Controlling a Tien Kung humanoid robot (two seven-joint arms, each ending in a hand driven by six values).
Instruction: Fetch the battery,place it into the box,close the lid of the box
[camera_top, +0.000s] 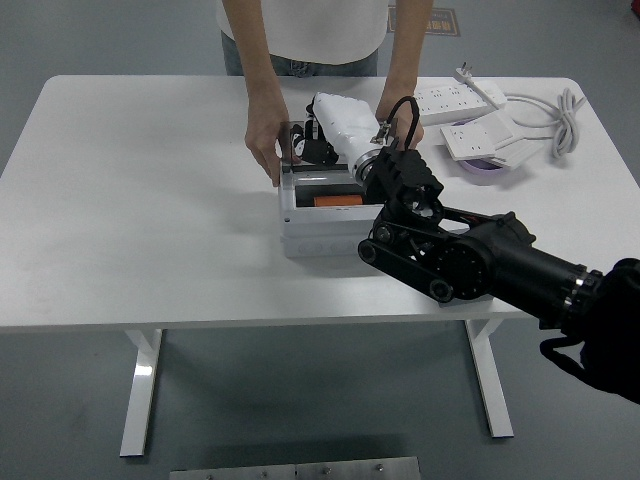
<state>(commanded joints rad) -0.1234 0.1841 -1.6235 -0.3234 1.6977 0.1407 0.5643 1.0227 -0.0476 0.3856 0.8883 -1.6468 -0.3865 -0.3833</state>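
While the person's hands (265, 150) steady the box (320, 225), battery (333, 201) looks already in; right hand (325, 135), fingers' state can't tell, at the lid (296, 140), closing left.

The white table (130, 200) carries a box (320, 232), power strips (462, 97) and a cable (560, 115).

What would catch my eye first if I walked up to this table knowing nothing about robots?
Most likely the big black robot arm coming in from the lower right, its white robot hand reaching over the open grey box at the table's middle. Next, the person across the table, whose hands steady the box on both sides. Off at the far right lie white power strips and a coiled cable.
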